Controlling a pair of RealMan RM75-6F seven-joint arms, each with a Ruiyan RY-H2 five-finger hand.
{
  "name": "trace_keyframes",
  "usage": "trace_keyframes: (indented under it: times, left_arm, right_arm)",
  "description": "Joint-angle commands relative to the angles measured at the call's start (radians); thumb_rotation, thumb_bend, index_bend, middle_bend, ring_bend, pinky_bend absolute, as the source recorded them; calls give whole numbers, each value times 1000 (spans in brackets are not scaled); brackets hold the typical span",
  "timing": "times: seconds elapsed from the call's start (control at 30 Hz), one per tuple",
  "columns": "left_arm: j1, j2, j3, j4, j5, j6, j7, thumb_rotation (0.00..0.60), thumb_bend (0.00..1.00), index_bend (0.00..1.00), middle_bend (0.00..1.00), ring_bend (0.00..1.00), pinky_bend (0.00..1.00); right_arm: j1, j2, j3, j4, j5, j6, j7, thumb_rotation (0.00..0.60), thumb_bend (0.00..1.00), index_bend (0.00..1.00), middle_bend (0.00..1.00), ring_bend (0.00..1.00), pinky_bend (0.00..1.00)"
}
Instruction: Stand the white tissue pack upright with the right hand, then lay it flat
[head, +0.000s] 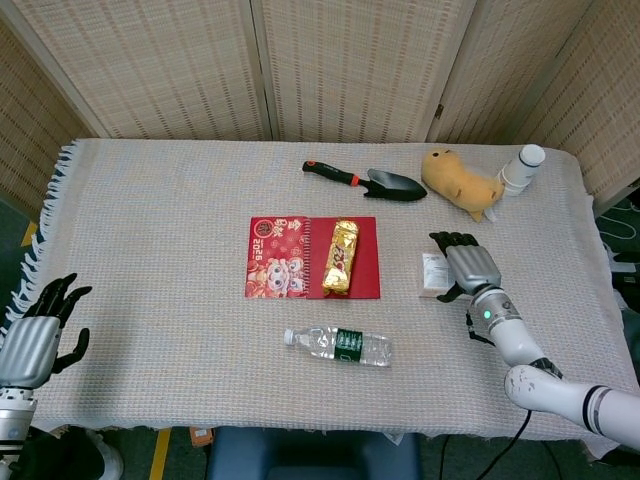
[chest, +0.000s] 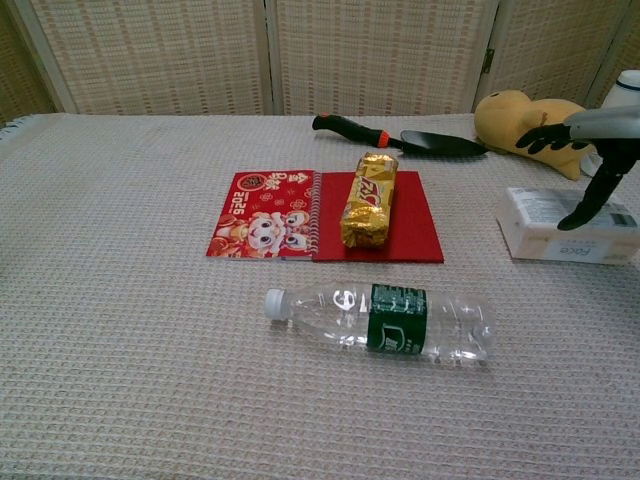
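the right hand (head: 470, 268) is seen above the white tissue pack (head: 432, 275), its fingers spread and nothing held; in the chest view the hand (chest: 590, 150) is raised over the pack (chest: 560, 238) with the thumb pointing down toward its top, and contact cannot be told. the pack is lying flat on the woven tablecloth (head: 160, 240) toward the right side, mostly hidden under the hand in the head view. the left hand (head: 35, 335) is held off the table's left edge, fingers apart and empty. just behind the pack a yellow plush toy (head: 460, 182) is lain, with a white bottle (head: 522, 166) beside it at the far right. a garden trowel (head: 368, 180) with a red and black handle is set at the back centre. a gold snack bar (head: 341, 257) is rested on a red booklet (head: 280, 258) in the middle, and a clear water bottle (head: 340, 345) is laid on its side nearer the front.
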Motion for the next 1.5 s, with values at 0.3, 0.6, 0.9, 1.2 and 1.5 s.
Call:
trace_keyframes:
  times: [0.3, 0.6, 0.9, 1.2, 1.5]
  left_arm:
    - [2, 11, -1, -6, -3, -6, -16, 600, 492, 174, 0, 0, 268]
    - [-1, 8, -2, 0, -15, -18, -12, 600, 492, 174, 0, 0, 268]
    - [-5, 5, -7, 4, -30, -28, -8, 600, 491, 174, 0, 0, 268]
    - [-4, 5, -9, 7, -29, -26, -13, 600, 491, 174, 0, 0, 268]
    - [2, 11, -9, 2, -21, -13, -24, 600, 491, 174, 0, 0, 267]
  right_arm:
    - [111, -54, -84, 63, 198, -1, -99, 600, 27, 44, 128, 0, 0]
    - [138, -78, -118, 119, 255, -15, -101, 600, 27, 115, 150, 0, 0]
    - [146, -105, -133, 169, 249, -27, -79, 600, 27, 272, 243, 47, 0]
    - [125, -115, -121, 180, 175, 19, -30, 600, 27, 370, 337, 122, 0]
    - [-183, -130, 81, 183, -506, 123, 1060, 600, 27, 465, 408, 181, 0]
